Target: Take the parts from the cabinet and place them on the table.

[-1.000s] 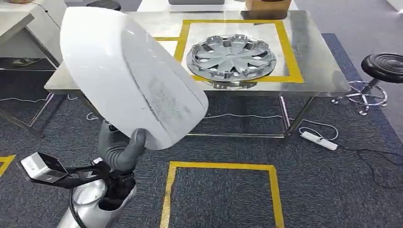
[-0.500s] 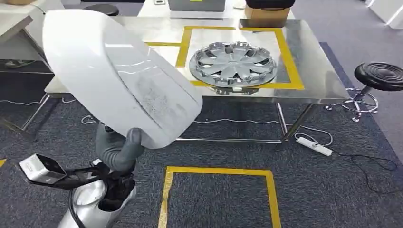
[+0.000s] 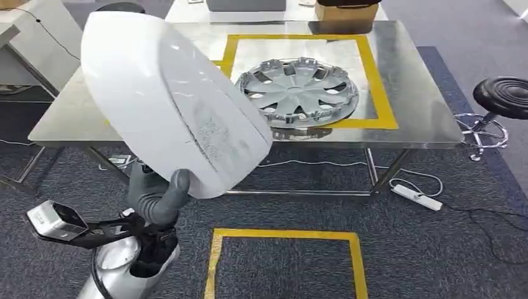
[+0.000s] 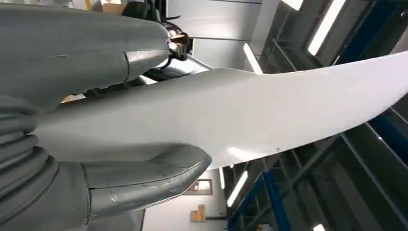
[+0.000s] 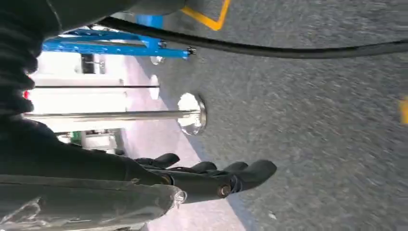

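My left hand [image 3: 157, 198] grips the lower edge of a large white curved panel [image 3: 171, 103], held up tilted in front of the steel table [image 3: 423, 112]. In the left wrist view the thumb [image 4: 149, 180] and fingers [image 4: 86, 53] clamp the white panel [image 4: 250, 115] from both sides. A silver wheel cover [image 3: 299, 92] lies on the table inside a yellow taped rectangle [image 3: 380, 87]. My right hand [image 5: 211, 180] hangs over the grey carpet with its dark fingers stretched out and nothing in them.
A black stool [image 3: 504, 99] stands right of the table. A white power strip [image 3: 417, 194] and cables lie on the carpet under the table's right side. A yellow taped square [image 3: 286, 235] marks the floor before me. A cardboard box [image 3: 345, 9] sits at the table's far edge.
The whole view has shifted: the table now lies closer and lower in the picture. My left hand keeps the same hold on the white panel.
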You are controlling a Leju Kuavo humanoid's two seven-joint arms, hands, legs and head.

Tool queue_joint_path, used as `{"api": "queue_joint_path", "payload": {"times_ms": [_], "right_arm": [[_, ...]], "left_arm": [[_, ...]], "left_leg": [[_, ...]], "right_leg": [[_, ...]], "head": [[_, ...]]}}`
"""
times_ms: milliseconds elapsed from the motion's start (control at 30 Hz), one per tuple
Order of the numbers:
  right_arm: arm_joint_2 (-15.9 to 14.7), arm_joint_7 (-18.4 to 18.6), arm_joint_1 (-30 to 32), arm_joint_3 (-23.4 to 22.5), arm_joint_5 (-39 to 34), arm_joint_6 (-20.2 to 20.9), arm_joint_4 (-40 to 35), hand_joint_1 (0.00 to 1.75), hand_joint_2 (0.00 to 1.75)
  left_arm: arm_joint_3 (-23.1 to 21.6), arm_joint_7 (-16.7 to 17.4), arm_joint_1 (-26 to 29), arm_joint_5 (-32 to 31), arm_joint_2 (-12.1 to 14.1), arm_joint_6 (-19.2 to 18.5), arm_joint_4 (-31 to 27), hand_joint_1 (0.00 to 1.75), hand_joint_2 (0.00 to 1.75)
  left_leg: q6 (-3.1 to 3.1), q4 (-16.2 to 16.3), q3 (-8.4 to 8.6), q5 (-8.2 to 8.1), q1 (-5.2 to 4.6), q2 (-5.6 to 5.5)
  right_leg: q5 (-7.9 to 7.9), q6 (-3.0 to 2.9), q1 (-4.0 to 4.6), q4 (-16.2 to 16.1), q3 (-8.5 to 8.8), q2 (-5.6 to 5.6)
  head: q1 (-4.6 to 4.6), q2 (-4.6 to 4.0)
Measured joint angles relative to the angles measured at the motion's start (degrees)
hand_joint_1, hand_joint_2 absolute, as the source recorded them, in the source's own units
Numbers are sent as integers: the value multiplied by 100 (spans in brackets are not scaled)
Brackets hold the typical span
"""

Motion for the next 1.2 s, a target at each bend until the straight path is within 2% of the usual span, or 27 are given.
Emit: {"api": "queue_joint_path", "payload": {"times_ms": [67,100,133,167,233,267,300,333,400,433,467,533,567,600,633,667,733,767,800,900,967,1000,1067,1100,1133,1167,1200], "right_arm": [[0,0,2,0,4,0,0,0,175],[0,0,8,-2,4,-2,0,0,175],[0,0,19,-2,7,-4,0,0,175],[0,0,24,-2,9,-4,2,0,175],[2,-2,22,-2,9,-4,0,0,175],[2,-2,22,-2,9,-4,2,0,175],[2,-4,12,-2,9,-7,0,0,175],[2,-4,8,-2,11,-7,0,0,175],[2,-4,13,-2,11,-7,0,0,175],[2,-4,11,-2,11,-4,2,0,175],[2,-4,14,-2,13,-2,2,0,175],[2,-2,8,-2,24,9,2,0,175],[2,-2,10,-2,31,13,2,0,175],[2,-2,14,-2,35,17,2,0,175],[2,-4,18,-2,44,20,2,0,175],[2,-4,15,-4,50,20,2,0,175],[0,-15,10,-4,79,20,2,0,175],[0,-20,12,-4,85,22,2,0,175],[0,-22,-1,-4,85,28,2,0,175],[0,-35,2,-7,79,37,2,0,175],[2,-37,3,-17,76,37,0,0,175],[2,-37,-1,-24,74,37,0,0,175],[2,-50,-3,-33,74,37,0,0,175],[2,-50,-2,-35,74,37,0,0,175],[2,-52,1,-37,74,37,0,0,175],[2,-52,5,-39,72,35,0,0,175],[2,-52,7,-42,74,33,2,0,175]], "left_arm": [[4,22,16,31,0,15,0,175,175],[7,35,25,37,2,42,0,175,175],[11,42,35,39,2,55,0,175,175],[15,41,41,42,2,61,0,175,175],[20,41,39,42,0,63,0,175,175],[20,41,38,42,0,63,0,175,175],[20,44,30,44,-2,65,0,175,175],[20,46,46,42,-11,65,0,175,175],[37,46,50,44,-13,87,0,175,175],[46,46,50,44,-26,94,0,175,175],[57,46,46,44,-37,94,0,175,175],[61,35,48,22,-42,94,0,175,175],[63,29,48,-35,-39,94,0,175,175],[63,11,49,-102,-33,94,0,175,175],[63,-13,49,-161,-26,87,0,175,175],[59,-31,48,-196,-22,70,0,175,175],[37,-61,44,-223,-17,24,0,175,175],[13,-63,39,-245,-13,4,0,175,175],[2,-63,31,-258,-5,-2,0,175,175],[-18,-33,26,-264,7,26,0,175,175],[-18,-24,17,-262,4,50,0,175,175],[-18,-24,4,-260,11,50,0,175,175],[-17,-24,14,-249,20,59,0,175,175],[-15,-24,22,-225,28,68,0,175,175],[-13,-24,31,-201,31,83,0,175,175],[-11,-13,37,-197,31,107,0,175,175],[-11,-7,37,-194,31,125,0,175,175]], "left_leg": [[-28,565,-521,-462,3,0],[-37,669,-711,-601,4,1],[-41,601,-791,-495,5,1],[-28,362,-769,-199,5,1],[8,-425,-544,505,5,2],[29,-761,-471,732,4,13],[64,-950,-435,506,-3,12],[76,-926,-431,602,-6,5],[138,-929,-414,643,-18,-18],[190,-967,-382,682,21,-13],[209,-967,-366,671,22,-12],[246,-965,-350,656,16,-11],[260,-965,-347,646,11,-10],[268,-964,-340,641,7,-12],[275,-964,-327,628,5,-17],[275,-965,-306,580,5,-31],[249,-965,-209,488,6,-46],[219,-964,-155,459,4,-43],[180,-933,-156,413,-42,-45],[110,-984,-99,454,-13,-43],[28,-897,-116,371,-13,-35],[0,-640,-252,240,-11,-33],[-36,229,-765,-90,3,-33],[-47,604,-1027,-161,8,-33],[-49,694,-1148,-89,14,-33],[-47,553,-1133,109,21,-33],[-43,232,-1018,384,29,-32]], "right_leg": [[-72,-19,0,0,63,2],[-112,-22,0,0,109,7],[-151,-13,-1,0,161,22],[-189,1,-5,0,220,34],[-245,48,-18,-1,317,57],[-266,81,-8,-1,338,62],[-279,117,8,27,327,70],[-292,149,10,-7,320,61],[-302,225,1,-51,378,43],[-327,257,-3,-24,345,36],[-446,280,0,120,314,23],[-888,303,2,944,-57,22],[-1053,311,6,1377,-272,22],[-1111,313,7,1656,-423,21],[-1034,310,7,1669,-453,22],[-847,302,8,1451,-359,22],[-327,278,5,444,154,13],[-285,264,6,69,368,-2],[-400,235,28,-43,489,5],[-381,145,58,-23,475,21],[-373,90,7,-94,552,17],[-390,61,0,-99,571,12],[-421,20,-4,-99,589,11],[-441,11,-4,-99,602,12],[-463,12,-6,-99,624,16],[-488,22,-8,-99,657,23],[-515,38,-14,-99,698,31]], "head": [[0,0],[2,0],[2,0],[2,0],[0,0],[-6,0],[-29,0],[-13,0],[-20,0],[-31,0],[0,0],[9,0],[18,0],[17,0],[18,0],[20,0],[20,0],[20,0],[18,0],[11,0],[-4,0],[-40,0],[-39,0],[-35,0],[-37,0],[-39,0],[-35,0]]}}
